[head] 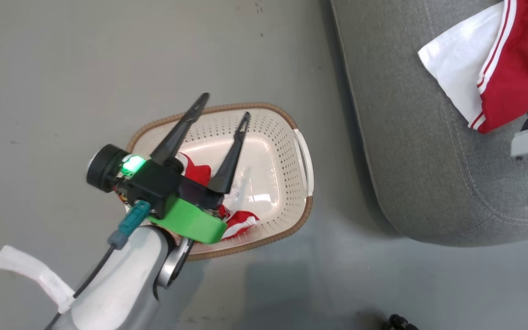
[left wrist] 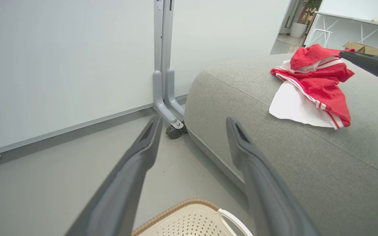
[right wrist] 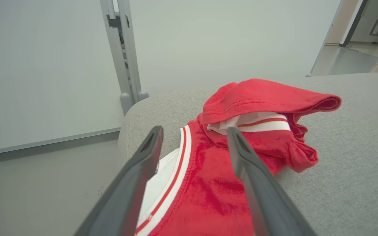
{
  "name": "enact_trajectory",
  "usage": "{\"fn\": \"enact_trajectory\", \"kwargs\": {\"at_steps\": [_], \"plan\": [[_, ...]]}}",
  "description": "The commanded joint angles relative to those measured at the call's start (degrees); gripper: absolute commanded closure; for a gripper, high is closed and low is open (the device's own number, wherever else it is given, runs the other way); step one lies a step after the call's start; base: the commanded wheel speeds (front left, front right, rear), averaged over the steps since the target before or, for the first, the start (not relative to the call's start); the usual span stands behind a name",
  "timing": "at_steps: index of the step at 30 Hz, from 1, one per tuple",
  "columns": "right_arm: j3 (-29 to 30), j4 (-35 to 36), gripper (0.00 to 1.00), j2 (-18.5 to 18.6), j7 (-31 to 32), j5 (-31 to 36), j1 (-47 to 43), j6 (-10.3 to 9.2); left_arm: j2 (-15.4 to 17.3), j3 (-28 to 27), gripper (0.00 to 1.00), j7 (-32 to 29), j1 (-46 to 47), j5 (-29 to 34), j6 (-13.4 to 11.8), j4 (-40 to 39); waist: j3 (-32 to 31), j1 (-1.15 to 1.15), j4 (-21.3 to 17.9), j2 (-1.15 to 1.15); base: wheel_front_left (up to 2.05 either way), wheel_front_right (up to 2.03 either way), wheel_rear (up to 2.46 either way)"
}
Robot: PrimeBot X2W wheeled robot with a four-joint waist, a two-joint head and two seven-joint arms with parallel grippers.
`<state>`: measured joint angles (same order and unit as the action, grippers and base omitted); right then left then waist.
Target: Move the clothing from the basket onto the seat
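Observation:
The cream basket [head: 303, 156] with a brown rim stands on the grey floor. A red garment with white cuffs [head: 241, 222] lies in its near end, partly hidden under my left gripper [head: 225, 107]. That gripper hovers open over the basket with nothing between its fingers. The grey seat [head: 410, 151] is to the right. On it lies the other red clothing piece with a white panel and striped trim [head: 488, 68]. My right gripper [right wrist: 194, 131] stands open just above this garment [right wrist: 215, 183], its fingers apart on either side and holding nothing.
A grey wheeled stand [left wrist: 167, 98] rises by a pale wall panel behind the seat [left wrist: 307, 157]. The basket rim [left wrist: 182, 205] is just below my left fingers. A white strip [head: 35, 272] hangs from my left arm's cable at the lower left.

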<state>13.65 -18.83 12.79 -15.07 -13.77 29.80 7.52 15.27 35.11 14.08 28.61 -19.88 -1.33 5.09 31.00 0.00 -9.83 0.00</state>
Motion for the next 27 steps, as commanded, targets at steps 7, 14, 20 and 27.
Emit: {"fn": "enact_trajectory", "kwargs": {"at_steps": [7,14,20,27], "plan": [[-2.6,10.6,0.0,-5.3,-0.2,5.3,-8.4,-0.07,0.2,-7.0,0.0,1.2,-4.4,-1.8,-4.4,0.0,-7.8,0.0,4.0,0.0,0.0,0.0,0.0],[-6.8,17.3,0.0,-7.9,-0.2,7.0,-14.9,-0.07,-1.2,-16.6,0.0,1.0,-9.4,-1.9,-6.1,-2.2,-10.9,0.0,6.6,0.0,0.0,0.0,0.0],[-9.4,19.2,0.0,-8.8,0.7,7.7,-19.4,-0.07,-2.9,-22.6,0.0,1.1,-14.8,-0.3,-4.4,-1.6,-13.9,0.0,8.5,0.0,0.0,0.0,0.0],[-9.9,20.2,0.0,-9.3,2.2,8.1,-24.1,-0.07,-5.1,-25.4,0.0,1.1,-20.4,2.5,-2.1,0.2,-17.4,0.0,9.5,0.0,0.0,0.0,0.0]]}}
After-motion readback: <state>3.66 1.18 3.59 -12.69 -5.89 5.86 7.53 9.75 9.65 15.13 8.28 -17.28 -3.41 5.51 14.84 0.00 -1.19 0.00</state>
